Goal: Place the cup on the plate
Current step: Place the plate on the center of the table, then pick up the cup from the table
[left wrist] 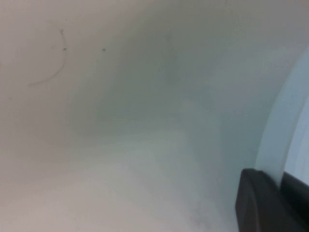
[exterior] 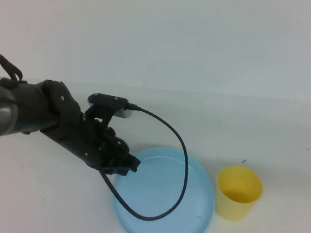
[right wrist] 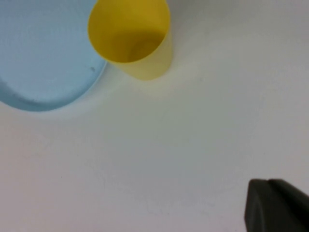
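Left hand (exterior: 124, 165), grip state unclear, at plate (exterior: 188, 221) rim; right hand (right wrist: 277, 205), unclear too, near upright cup (exterior: 238, 192).

Yellow cup (exterior: 239, 192) and light blue plate (exterior: 195, 211), both smooth plastic with slight sheen; white table (exterior: 218, 56) matt; left gripper (exterior: 123, 164), low at plate's left rim, matt black.
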